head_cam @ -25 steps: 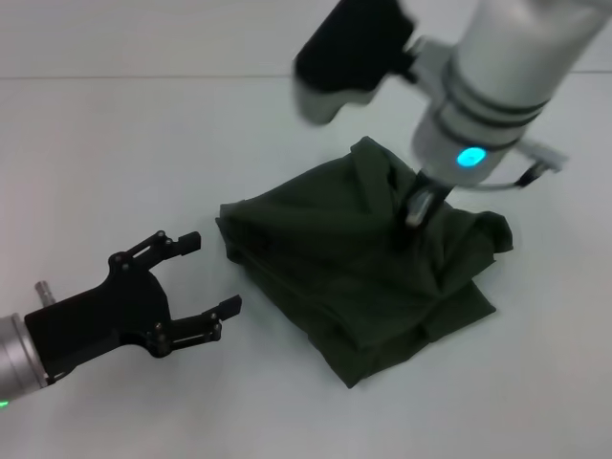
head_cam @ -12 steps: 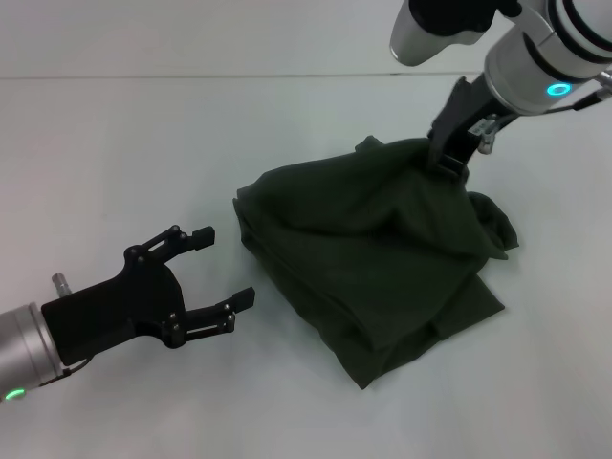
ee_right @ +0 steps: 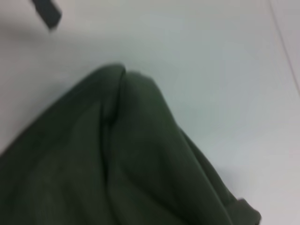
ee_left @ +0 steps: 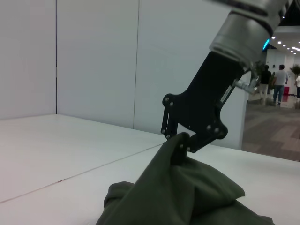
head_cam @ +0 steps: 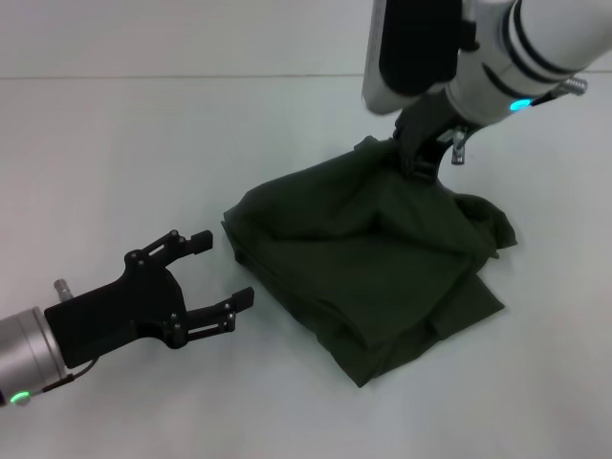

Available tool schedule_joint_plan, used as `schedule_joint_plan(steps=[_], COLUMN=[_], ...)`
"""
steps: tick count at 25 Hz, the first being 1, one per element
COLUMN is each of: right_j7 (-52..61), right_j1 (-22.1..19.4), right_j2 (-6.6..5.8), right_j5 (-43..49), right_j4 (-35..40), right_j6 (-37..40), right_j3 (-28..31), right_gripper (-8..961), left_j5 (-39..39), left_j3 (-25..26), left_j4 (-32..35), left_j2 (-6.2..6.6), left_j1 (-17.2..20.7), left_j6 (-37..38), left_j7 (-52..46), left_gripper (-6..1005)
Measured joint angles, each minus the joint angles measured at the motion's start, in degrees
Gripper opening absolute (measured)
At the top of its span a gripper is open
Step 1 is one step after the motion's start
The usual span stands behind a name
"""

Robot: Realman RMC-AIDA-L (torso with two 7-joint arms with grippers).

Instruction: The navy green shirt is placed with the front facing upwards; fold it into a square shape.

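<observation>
A: From the head camera, how does the dark olive-green cotton shirt (head_cam: 368, 258) lie?
B: It sits bunched in a rough, layered heap on the white table (head_cam: 115, 153), right of centre, with loose folds spilling to the right. Its far edge is drawn up into a peak by the right gripper (head_cam: 418, 161), whose black fingers are pinched tight on the cloth.
A: And the left gripper (head_cam: 216, 270)?
B: Near the heap's left edge but apart from it, low over the table, fingers spread wide and holding nothing.
A: The left wrist camera?
B: The shirt (ee_left: 187, 197) rises to a point clamped in the right gripper (ee_left: 179, 143).
A: The right wrist camera?
B: Only rounded green folds (ee_right: 117, 164) against the table; lettering cannot be seen.
</observation>
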State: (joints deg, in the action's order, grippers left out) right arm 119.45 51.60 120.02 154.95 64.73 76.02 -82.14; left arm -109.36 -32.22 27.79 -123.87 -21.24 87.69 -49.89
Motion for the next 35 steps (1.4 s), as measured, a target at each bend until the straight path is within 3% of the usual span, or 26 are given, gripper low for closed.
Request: schedule_joint_plan(steps=[11, 22, 30, 35], right_j7=[-2.8, -5.9, -4.4, -0.8], right_j1=[-3.2, -3.7, -5.8, -6.4], right_j2=[-0.05, -0.4, -0.2, -0.06], right_j5=[2.1, 2.5, 4.8, 2.5], right_j4=[-1.4, -1.1, 3.8, 7.8], right_j6=[-10.4, -13.6, -12.5, -6.9], right_j3=[-1.8, -0.4, 0.9, 2.1], right_gripper=[101, 202, 437, 639], left_j5=[0.2, 0.3, 0.4, 0.4], left_j3=[0.2, 0.2, 0.4, 0.4], left_j4=[-1.2, -1.7, -1.9, -1.9], left_j2=[-0.05, -0.23, -0.23, -0.23], left_j1=[-0.4, -0.5, -0.5, -0.5], left_j6=[-0.1, -0.4, -1.1, -0.9], left_j7=[-1.0, -2.4, -2.5, -2.4], left_gripper=[920, 920, 919, 919])
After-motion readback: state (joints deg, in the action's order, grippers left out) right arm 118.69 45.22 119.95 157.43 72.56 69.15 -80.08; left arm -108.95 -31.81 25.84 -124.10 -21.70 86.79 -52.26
